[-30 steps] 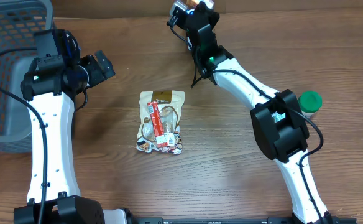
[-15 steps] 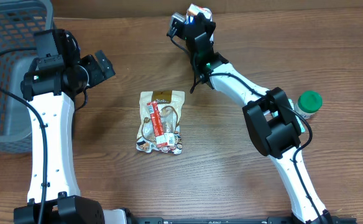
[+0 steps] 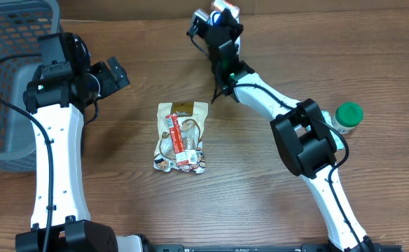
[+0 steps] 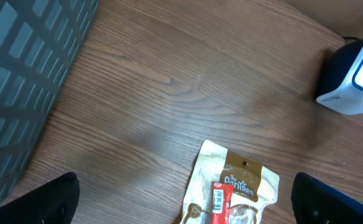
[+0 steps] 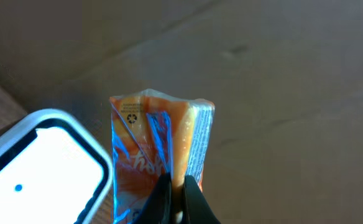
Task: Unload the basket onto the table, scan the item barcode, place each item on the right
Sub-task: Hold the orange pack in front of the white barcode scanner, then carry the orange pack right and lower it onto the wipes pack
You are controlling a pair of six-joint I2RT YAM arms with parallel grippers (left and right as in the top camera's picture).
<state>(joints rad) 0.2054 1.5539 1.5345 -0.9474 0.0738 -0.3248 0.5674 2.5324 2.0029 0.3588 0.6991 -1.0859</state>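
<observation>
Nearest, a snack bag (image 3: pixel 181 136) lies flat on the desk (image 3: pixel 260 203), just ahead of the left jaws, which hang wide open and empty beside the basket (image 3: pixel 8 70). Farther off, the right jaws are pinched shut on an orange packet (image 5: pixel 163 130) just beside the scanner (image 5: pixel 45 155). Presenting seems underway, a read unconfirmed. Room is tight at the desk's far edge; a bottle (image 3: pixel 348 115) stands well apart.

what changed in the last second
The right arm swung its elbow leftward, while the right hand, shut on the orange packet, barely shifted beside the scanner. The left hand, snack pouch and green-capped bottle stayed put.
</observation>
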